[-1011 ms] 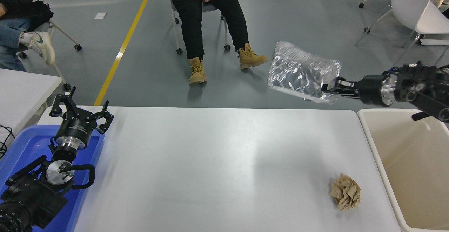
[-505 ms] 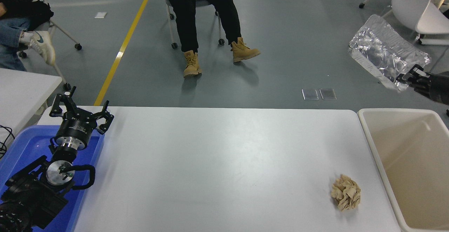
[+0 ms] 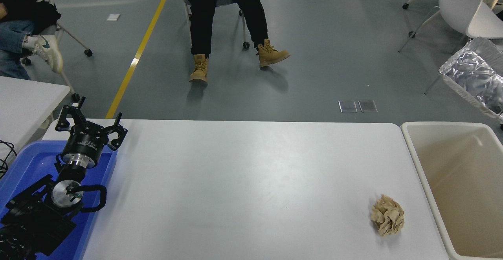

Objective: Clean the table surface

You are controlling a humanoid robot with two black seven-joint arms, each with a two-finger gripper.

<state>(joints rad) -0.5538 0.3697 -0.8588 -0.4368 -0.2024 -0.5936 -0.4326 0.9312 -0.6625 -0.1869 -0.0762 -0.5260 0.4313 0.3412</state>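
The left arm sits parked down at 8 o'clock over a blue tray, and its gripper has the fingers spread wide with nothing in them. The white table surface fills the middle, and the only thing lying on it is a crumpled brown paper ball at about 4 o'clock, near the right edge. Just beside that edge is a beige bin, running off the picture at 3 o'clock. Above it, at 2 o'clock, a crinkly clear plastic bag hangs in the air, cut off by the frame. The right gripper is out of sight. Farther back at 12, a seated person's tan boots rest on the grey floor.
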